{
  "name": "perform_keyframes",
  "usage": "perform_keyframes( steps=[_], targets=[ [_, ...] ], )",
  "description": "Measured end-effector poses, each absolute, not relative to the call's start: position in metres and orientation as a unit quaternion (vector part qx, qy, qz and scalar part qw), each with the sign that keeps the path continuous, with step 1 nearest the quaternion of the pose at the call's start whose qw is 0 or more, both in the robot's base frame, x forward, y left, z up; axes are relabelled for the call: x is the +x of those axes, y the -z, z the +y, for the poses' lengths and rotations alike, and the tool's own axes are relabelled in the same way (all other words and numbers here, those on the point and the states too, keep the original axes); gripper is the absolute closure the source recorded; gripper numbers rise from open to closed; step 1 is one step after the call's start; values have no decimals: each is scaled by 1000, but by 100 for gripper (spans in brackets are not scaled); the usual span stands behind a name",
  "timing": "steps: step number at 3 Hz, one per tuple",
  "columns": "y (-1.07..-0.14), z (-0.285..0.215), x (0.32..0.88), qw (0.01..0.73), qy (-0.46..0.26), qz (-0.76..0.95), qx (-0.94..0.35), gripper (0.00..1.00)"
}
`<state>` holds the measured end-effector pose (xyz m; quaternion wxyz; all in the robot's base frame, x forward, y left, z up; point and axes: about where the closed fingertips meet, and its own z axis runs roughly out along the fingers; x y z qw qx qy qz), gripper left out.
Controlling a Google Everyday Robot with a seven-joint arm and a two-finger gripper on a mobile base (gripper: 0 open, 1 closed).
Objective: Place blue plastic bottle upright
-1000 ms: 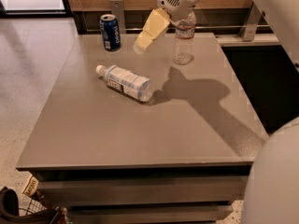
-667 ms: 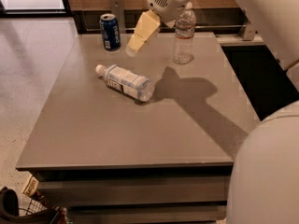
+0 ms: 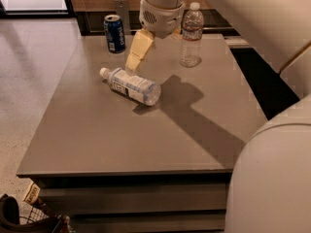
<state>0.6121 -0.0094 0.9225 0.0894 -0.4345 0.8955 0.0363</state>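
The blue plastic bottle (image 3: 130,86) lies on its side on the grey table (image 3: 97,135), white cap pointing to the far left, pale label facing up. My gripper (image 3: 135,56) hangs from the white arm just above and behind the bottle, its cream-coloured fingers (image 3: 140,45) pointing down-left toward the bottle's cap end. It holds nothing. The arm's shadow falls on the table to the right of the bottle.
A dark blue soda can (image 3: 114,33) stands upright at the table's far left. A taller clear bottle (image 3: 191,34) with a white cap stands at the far middle. My white arm and body fill the right side. A basket (image 3: 19,217) sits on the floor at lower left.
My gripper has moved to the left and down, from near the taller clear bottle to just above the lying bottle. The bottles and can have not moved.
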Motion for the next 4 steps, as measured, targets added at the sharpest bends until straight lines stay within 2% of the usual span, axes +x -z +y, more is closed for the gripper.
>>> perform_keyframes(
  steps=[1,4],
  targets=[
    [-923,-6,617,101,-40,894,-435,0],
    [-892,50,636,46,20,882,-469,0]
  ],
)
